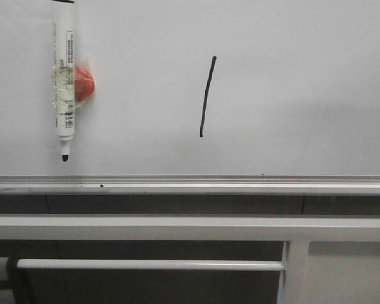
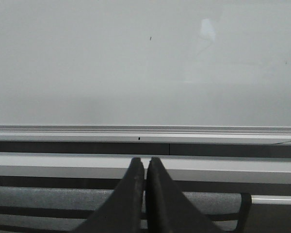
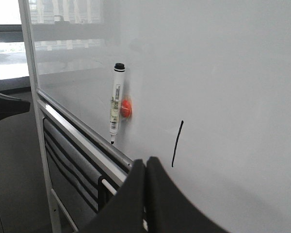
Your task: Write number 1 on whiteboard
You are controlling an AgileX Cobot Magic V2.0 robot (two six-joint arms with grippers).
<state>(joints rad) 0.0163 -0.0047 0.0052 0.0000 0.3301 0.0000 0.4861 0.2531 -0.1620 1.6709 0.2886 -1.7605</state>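
Both grippers, left (image 2: 145, 167) and right (image 3: 145, 167), closed, facing the whiteboard (image 1: 304, 76)

L black two-finger gripper (image 2: 145, 167): jaws closed, tips touching, holding nothing. R black two-finger gripper (image 3: 145, 167): same, closed, empty.

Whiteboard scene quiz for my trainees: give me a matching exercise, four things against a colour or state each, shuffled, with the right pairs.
Things:
1. number 1
2. marker
3. magnet
4. left gripper

States:
A. orange-red, round
B. jaws shut, holding nothing
C. thin black slanted stroke on the whiteboard
D. hanging tip down, cap off

Pairs: 1-C, 2-D, 3-A, 4-B
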